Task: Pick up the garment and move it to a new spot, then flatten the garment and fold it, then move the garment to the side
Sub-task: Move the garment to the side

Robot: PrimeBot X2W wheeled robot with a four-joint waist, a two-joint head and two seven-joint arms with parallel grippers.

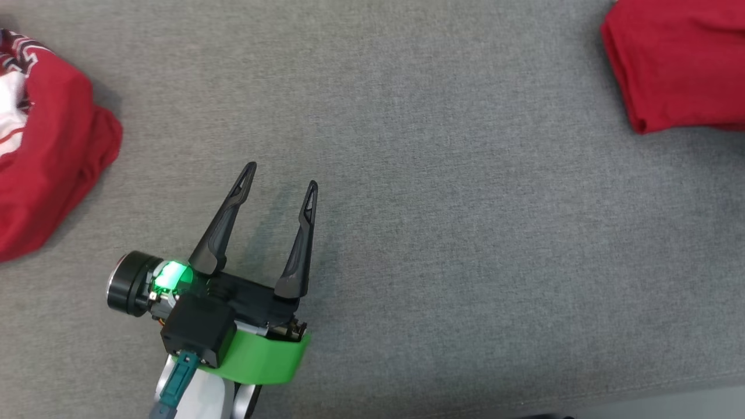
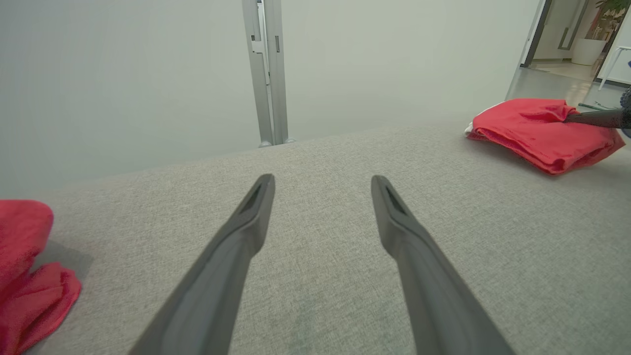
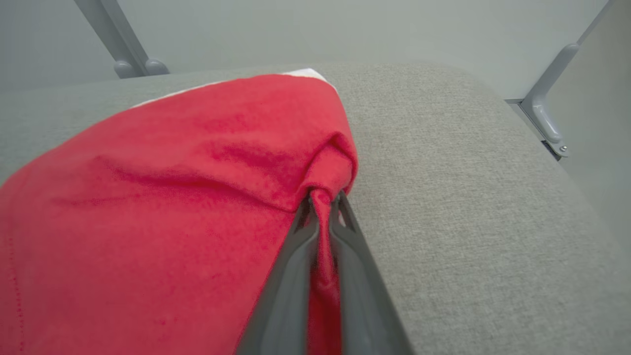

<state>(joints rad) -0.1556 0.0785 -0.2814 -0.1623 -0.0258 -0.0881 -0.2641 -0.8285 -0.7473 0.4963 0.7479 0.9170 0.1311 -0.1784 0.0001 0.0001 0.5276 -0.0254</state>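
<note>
The garment (image 1: pixel 675 64) is a folded red cloth at the far right of the grey padded surface (image 1: pixel 465 244). My right gripper (image 3: pixel 323 198) is shut on a bunched fold at the edge of the garment (image 3: pixel 172 197), with red fabric pinched between its fingers. The left wrist view shows the same garment (image 2: pixel 537 130) at the right, with a dark finger (image 2: pixel 599 118) of the right gripper reaching into it. My left gripper (image 1: pixel 281 174) hovers open over bare surface at the lower left, holding nothing; its fingertips (image 2: pixel 263 185) stand wide apart.
A second, crumpled red garment with a white pattern (image 1: pixel 52 145) lies at the left edge and appears again as a red garment (image 2: pixel 24 276) in the left wrist view. Behind the surface is a pale wall with a grey metal post (image 2: pixel 266 74). An open doorway (image 2: pixel 567 44) is at the far right.
</note>
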